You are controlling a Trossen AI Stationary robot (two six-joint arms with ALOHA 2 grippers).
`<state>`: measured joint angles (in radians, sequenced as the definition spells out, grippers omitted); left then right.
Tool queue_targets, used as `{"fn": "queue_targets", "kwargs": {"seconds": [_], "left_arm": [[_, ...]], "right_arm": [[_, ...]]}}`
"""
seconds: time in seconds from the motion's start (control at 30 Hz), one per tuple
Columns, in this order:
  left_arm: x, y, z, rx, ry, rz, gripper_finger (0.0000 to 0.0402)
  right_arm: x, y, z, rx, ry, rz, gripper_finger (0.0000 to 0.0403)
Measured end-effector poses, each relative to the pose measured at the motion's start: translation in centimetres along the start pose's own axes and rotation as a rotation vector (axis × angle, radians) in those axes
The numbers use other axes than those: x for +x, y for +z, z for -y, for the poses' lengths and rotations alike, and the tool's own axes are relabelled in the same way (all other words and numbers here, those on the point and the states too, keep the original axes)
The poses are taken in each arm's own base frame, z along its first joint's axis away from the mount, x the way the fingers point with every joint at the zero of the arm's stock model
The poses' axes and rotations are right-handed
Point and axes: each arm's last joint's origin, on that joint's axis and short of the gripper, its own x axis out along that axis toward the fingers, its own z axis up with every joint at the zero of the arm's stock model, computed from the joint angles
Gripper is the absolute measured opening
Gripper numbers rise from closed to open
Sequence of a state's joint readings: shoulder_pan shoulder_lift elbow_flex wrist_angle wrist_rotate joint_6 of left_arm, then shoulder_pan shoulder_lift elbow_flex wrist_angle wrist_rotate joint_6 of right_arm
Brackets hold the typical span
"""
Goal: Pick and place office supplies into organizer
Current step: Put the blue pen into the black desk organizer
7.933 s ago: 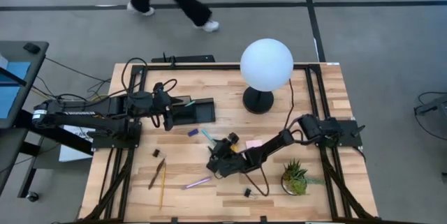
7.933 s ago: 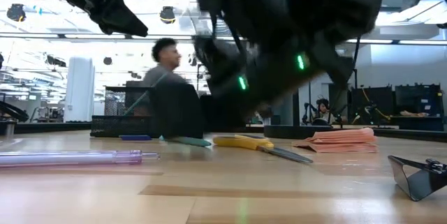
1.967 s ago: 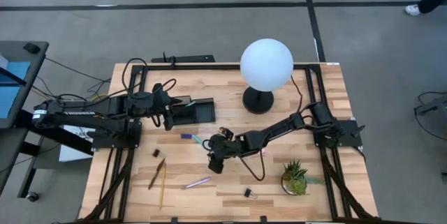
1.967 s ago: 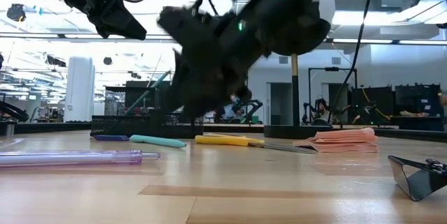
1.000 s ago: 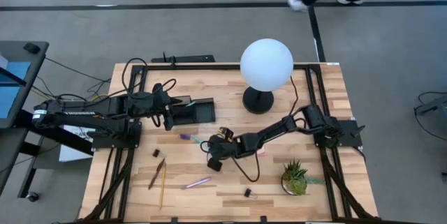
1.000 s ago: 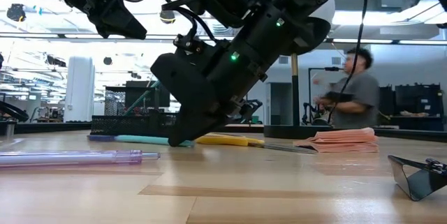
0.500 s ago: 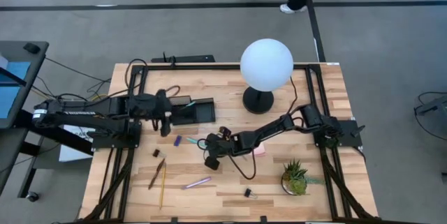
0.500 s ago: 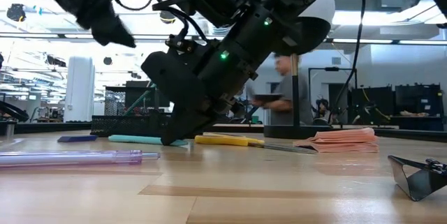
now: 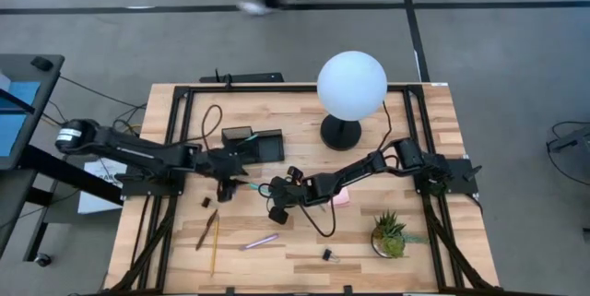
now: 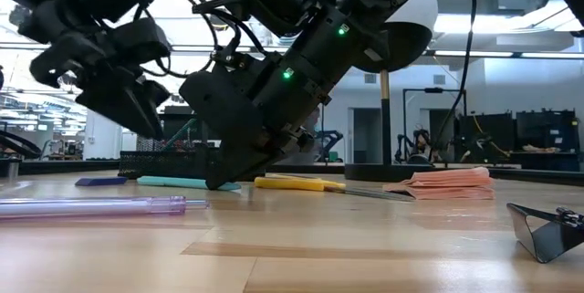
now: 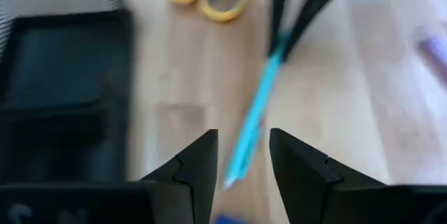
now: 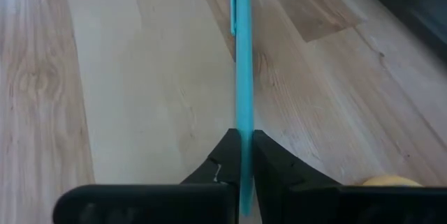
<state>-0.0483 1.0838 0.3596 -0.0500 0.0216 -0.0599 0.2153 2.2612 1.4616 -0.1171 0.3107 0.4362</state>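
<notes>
The right gripper point(image 12: 243, 155) is found low over the middle of the table point(image 9: 304, 259), its fingers point(image 12: 274, 162) drawn together on the teal pen point(image 12: 242, 77), which is pinched near one end and extends forward along the wood. In the low view the pen point(image 10: 178, 181) is seen lying close to the tabletop, with the right gripper point(image 10: 219, 180) bearing down on its near end. The left gripper point(image 11: 243, 155) is positioned just beside the same pen, at its other end, with its fingers point(image 11: 200, 161) part open still a little above the pen's tip, coming down toward it; nothing is held between them. In the high view the two grippers are observed close together, the left gripper point(image 9: 230, 183) lying left of the right gripper point(image 9: 267, 188), at the organizer's front left. The organizer point(image 9: 253, 146) is located toward the far edge of the table, left of the lamp base point(image 9: 340, 133), near the left gripper. The yellow-handled scissors point(image 10: 315, 184) are noted flat on the table just beside the right gripper, with the pink sticky-note pad point(image 10: 447, 182) further along. A purple pen point(image 9: 261, 240), a brown pen point(image 9: 206, 229) and a yellow pencil point(image 9: 216, 245) are recorded nearer the front edge, well apart from the organizer. A black clip point(image 10: 547, 227) rests at the front right, near the potted plant point(image 9: 389, 233).
</notes>
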Motion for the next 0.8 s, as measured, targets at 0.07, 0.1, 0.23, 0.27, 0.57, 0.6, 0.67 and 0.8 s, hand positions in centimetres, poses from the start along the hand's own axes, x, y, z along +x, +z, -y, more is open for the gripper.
{"fn": "queue_targets", "kwargs": {"seconds": [0.07,0.1,0.23,0.27,0.57,0.6,0.67,0.8], "left_arm": [[0.7,-0.4,0.1,0.018,-0.004,-0.041,0.0125],[1.1,-0.6,0.1,0.022,-0.002,-0.067,0.0125],[2.4,-1.7,0.0,0.018,0.004,-0.167,0.0125],[2.7,-1.8,0.0,0.017,0.005,-0.183,0.0125],[3.1,-1.9,-0.1,0.029,0.037,-0.184,0.0125],[3.1,-1.9,-0.1,0.030,0.038,-0.185,0.0125],[3.1,-2.0,-0.1,0.029,0.040,-0.194,0.0125],[3.0,-2.4,-0.1,0.021,0.049,-0.239,0.0125]], "right_arm": [[0.0,0.0,0.0,-0.001,-0.001,-0.002,0.0015],[0.0,0.0,0.0,-0.001,-0.002,-0.002,0.0015],[0.0,0.0,0.0,-0.002,-0.003,-0.004,0.0014],[0.0,0.0,0.0,-0.002,-0.003,-0.004,0.0015],[0.0,-0.1,0.0,-0.003,-0.005,-0.007,0.0015],[0.0,-0.1,0.0,-0.003,-0.005,-0.007,0.0015],[0.0,-0.1,0.0,-0.003,-0.006,-0.007,0.0016],[0.0,-0.1,0.0,-0.003,-0.006,-0.006,0.0016]]}}
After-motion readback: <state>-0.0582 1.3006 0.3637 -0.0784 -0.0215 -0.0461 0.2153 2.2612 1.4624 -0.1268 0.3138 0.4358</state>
